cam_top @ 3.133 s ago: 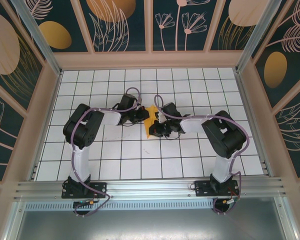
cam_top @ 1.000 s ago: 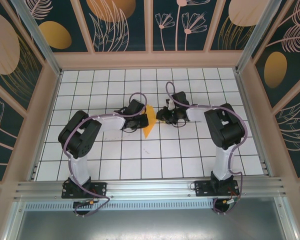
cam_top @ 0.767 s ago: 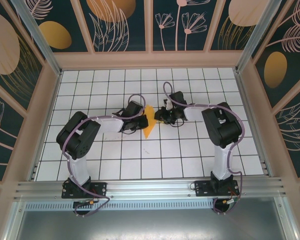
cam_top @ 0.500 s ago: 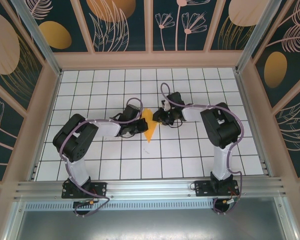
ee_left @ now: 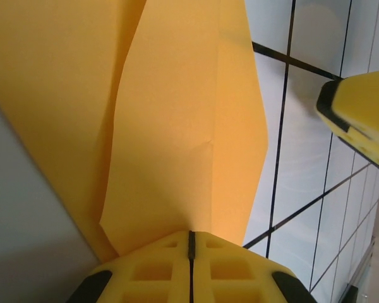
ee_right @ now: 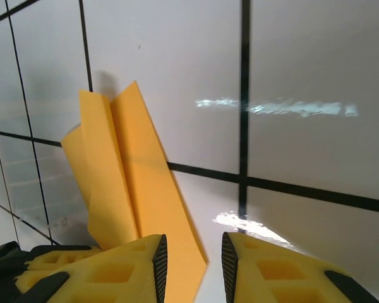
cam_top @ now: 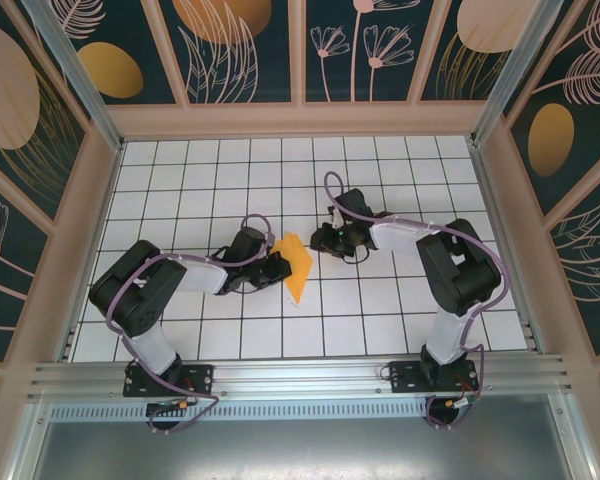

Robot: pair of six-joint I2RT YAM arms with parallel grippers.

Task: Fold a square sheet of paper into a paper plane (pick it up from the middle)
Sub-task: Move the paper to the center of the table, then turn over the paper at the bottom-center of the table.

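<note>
The square sheet of paper is folded into a slim orange-yellow paper plane point(cam_top: 298, 264) near the middle of the gridded table. It stands partly raised, with layered flaps point(ee_left: 177, 126) spreading away from my left gripper point(ee_left: 191, 249). That gripper point(cam_top: 277, 270) is shut on the plane's left edge. My right gripper point(cam_top: 323, 240) hovers just right of the plane's far end, jaws open. In the right wrist view a corner of the plane point(ee_right: 136, 183) reaches into the gap between the fingertips point(ee_right: 158, 265), and neither pad presses on it.
The white gridded tabletop point(cam_top: 380, 320) lies all around, bounded by a pale wooden frame point(cam_top: 300, 120) with painted panels behind it. One yellow finger point(ee_left: 363, 117) of the right gripper shows at the right edge of the left wrist view.
My left arm has drawn the paper plane toward the near side. The right gripper has moved to the plane's far end, and its jaws have widened.
</note>
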